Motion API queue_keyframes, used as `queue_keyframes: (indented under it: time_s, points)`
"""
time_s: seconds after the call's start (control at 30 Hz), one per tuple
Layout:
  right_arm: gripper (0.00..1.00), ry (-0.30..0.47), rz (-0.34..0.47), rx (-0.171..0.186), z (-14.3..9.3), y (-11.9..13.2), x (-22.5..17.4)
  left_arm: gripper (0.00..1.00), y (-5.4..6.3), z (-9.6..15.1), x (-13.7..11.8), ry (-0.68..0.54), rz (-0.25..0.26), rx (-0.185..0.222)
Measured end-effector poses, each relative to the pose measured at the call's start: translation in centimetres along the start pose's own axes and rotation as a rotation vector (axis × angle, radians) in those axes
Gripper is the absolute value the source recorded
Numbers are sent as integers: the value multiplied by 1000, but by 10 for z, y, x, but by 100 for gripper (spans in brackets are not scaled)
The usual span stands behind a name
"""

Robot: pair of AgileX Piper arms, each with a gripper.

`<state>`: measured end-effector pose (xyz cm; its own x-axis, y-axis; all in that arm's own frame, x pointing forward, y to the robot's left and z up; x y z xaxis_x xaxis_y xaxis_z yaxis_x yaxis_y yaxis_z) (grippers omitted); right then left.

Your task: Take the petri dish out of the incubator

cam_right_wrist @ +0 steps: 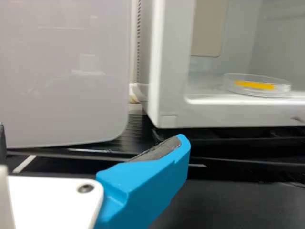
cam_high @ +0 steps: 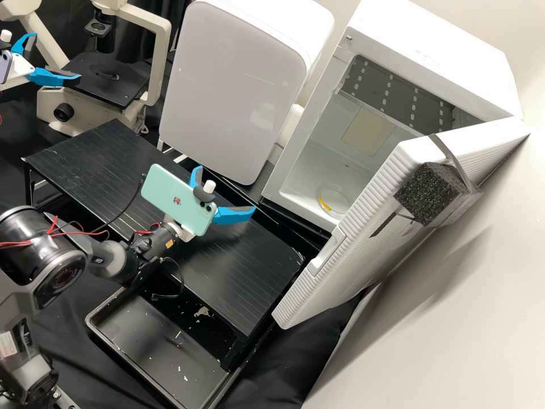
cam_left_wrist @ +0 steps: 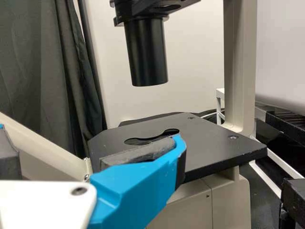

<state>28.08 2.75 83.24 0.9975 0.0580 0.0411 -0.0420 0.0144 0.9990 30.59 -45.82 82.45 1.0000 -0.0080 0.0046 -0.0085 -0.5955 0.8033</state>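
The clear petri dish [cam_high: 334, 201] with a yellow strip lies flat on the floor of the white incubator [cam_high: 428, 54], whose door stands open. In the right wrist view the dish [cam_right_wrist: 257, 86] rests inside, behind the front sill. My right gripper [cam_high: 226, 190] is open above the black platform, outside the incubator and well apart from the dish; its own wrist view shows the gripper [cam_right_wrist: 93, 140] with nothing held. At the high view's upper left, my left gripper [cam_high: 57, 58] stands open by the microscope, and in its wrist view the gripper [cam_left_wrist: 93, 143] is near the stage.
A tall white box [cam_high: 233, 91] stands left of the incubator. The open door [cam_high: 340, 261] carries a black foam block [cam_high: 428, 193] and juts toward the front. The black platform [cam_high: 250, 284] sits above a dark tray [cam_high: 153, 341]. The microscope stage [cam_left_wrist: 209, 143] is at the left arm.
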Motion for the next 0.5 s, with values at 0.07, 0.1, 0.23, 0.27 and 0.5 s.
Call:
queue_keyframes:
  time_s: [0.07, 0.1, 0.23, 0.27, 0.5]
  points:
    - [100, 16, 32, 14, 6, 8, -15, 100, 0, 0, 0, 0, 0, 0]
    - [100, 20, 55, 25, 9, 14, -20, 100, 0, 0, 0, 0, 0, 0]
    - [100, 27, 143, 64, 20, 37, -38, 100, 0, 0, 0, 0, 0, 0]
    - [100, 19, 168, 73, 24, 44, -41, 100, 0, 0, 0, 0, 0, 0]
    - [100, -62, 277, 85, 55, 75, -33, 100, 0, 0, 0, 0, 0, 0]
